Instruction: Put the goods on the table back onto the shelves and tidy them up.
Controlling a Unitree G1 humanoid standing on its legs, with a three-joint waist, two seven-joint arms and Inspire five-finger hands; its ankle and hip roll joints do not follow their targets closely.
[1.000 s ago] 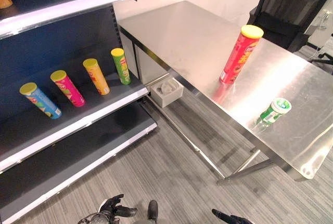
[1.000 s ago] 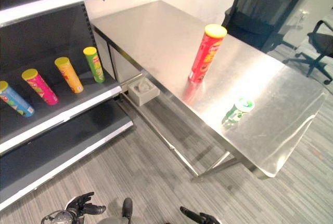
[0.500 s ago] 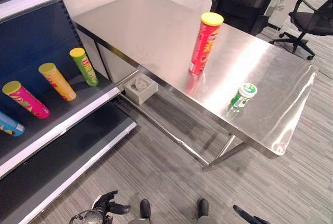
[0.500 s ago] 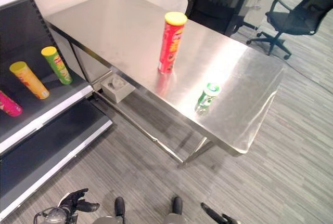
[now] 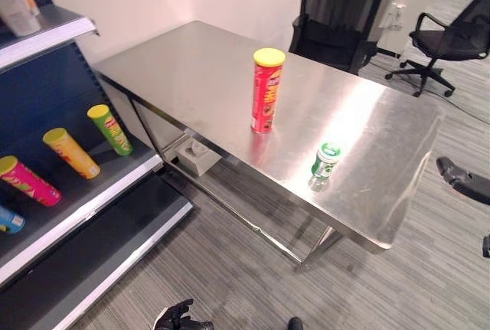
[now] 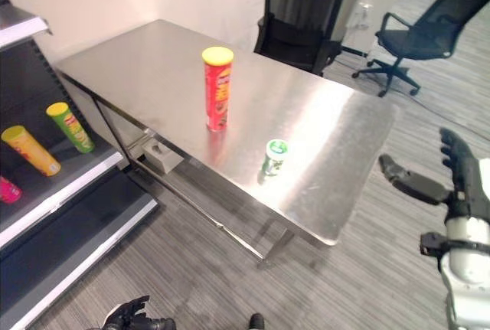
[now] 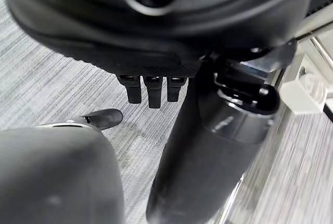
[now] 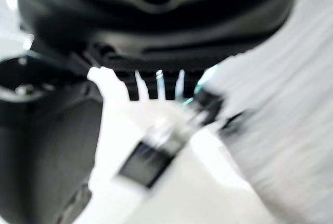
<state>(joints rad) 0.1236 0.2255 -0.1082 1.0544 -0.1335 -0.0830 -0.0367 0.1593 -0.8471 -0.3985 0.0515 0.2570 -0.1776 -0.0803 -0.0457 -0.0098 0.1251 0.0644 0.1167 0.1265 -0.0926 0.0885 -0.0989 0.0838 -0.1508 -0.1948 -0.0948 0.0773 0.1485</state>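
Starting at your far left, the shelves (image 5: 92,192) carry four tubes standing upright on the middle board: a blue tube (image 5: 9,220) at the edge, then a pink tube (image 5: 29,181), an orange tube (image 5: 70,153) and a green tube (image 5: 109,129). All of them sit well up and away from your left hand (image 6: 129,317), which hangs low over the grey floor (image 5: 230,269) with its fingers loosely curled and nothing in them.

Just past the shelves, a small grey box (image 5: 197,156) rests under the near edge of the steel table (image 5: 191,70).

On the table, a tall red can (image 5: 266,90) with a yellow lid stands upright, and a short green can (image 5: 325,161) with a white top stands nearer the table's front edge, between the red can and your right hand.

Your right hand (image 6: 452,177) is raised beside the table's right end, fingers straight and thumb spread, holding nothing and touching nothing.

Two black office chairs (image 5: 337,16) stand beyond the table, well away from both hands.
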